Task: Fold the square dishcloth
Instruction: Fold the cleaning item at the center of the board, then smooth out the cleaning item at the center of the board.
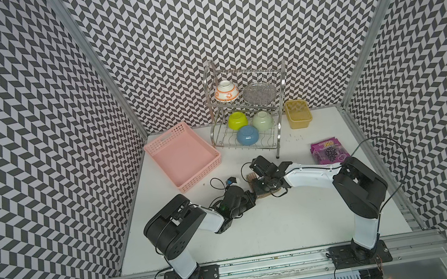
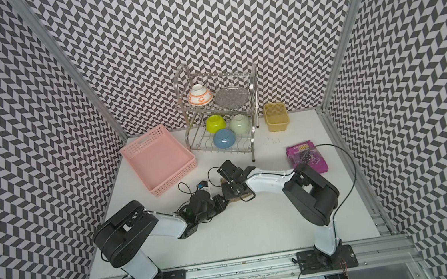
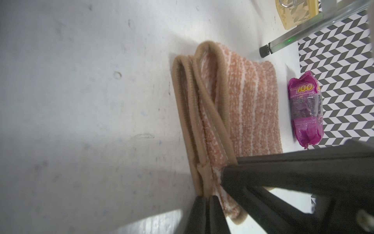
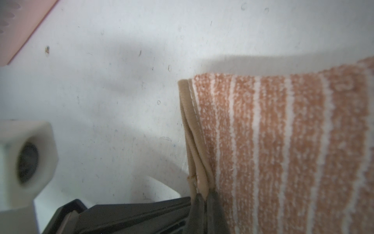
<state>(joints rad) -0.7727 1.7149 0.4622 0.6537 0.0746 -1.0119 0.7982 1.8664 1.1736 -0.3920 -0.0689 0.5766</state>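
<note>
- Walls with black-and-white zigzags stand around a white desk.
- The orange striped dishcloth lies folded in layers near the middle of the desk.
- The left tool is pinched together on the cloth's brown edge.
- The right tool pinches that edge too, just beside it.
- In both top views, the arms hide most of the dishcloth.

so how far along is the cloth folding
Mostly done: the dishcloth already lies in stacked layers on the table. In hand: the left hand and the right hand both pinch its tan edge. Left: let go, pull away, and perhaps flatten the looped layers.
</note>
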